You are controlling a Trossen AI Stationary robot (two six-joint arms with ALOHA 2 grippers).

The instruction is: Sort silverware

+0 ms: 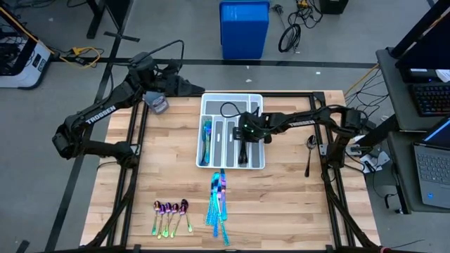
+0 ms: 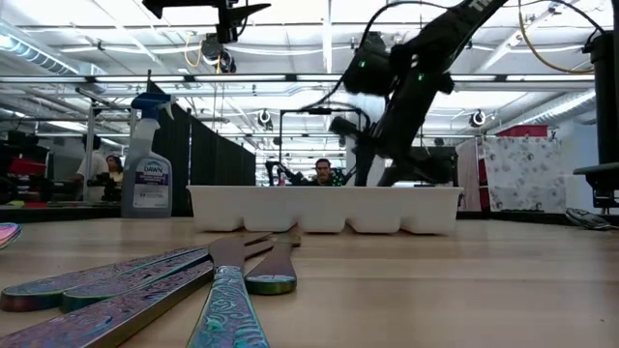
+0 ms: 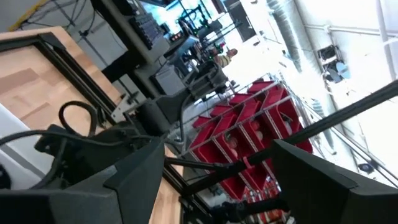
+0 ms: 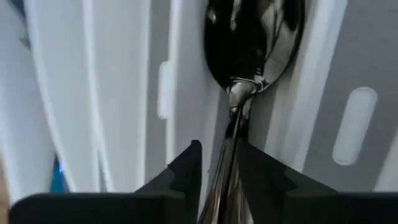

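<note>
- Progress looks partial: the tray [image 1: 257,98] already holds teal forks [image 1: 207,137] in its left slot, and dark pieces lie in a slot further right.
- Right gripper [image 1: 244,135] hangs over the tray; its wrist view shows a dark spoon [image 4: 252,43] lying down in a slot with the handle running between the fingers [image 4: 180,171]. They are opening to let it go.
- Left gripper [image 1: 156,104] waits off the table's far left corner, fingers spread, holding nothing.
- Left to sort, by my reading: the knives [image 1: 219,200] in a pile just in front of the tray, the small spoons [image 1: 171,211] in a row near the front left, and one lone spoon [image 1: 309,149] by the right edge.
- Roughly half remains, I judge; this spoon's drop seems nearly done.
</note>
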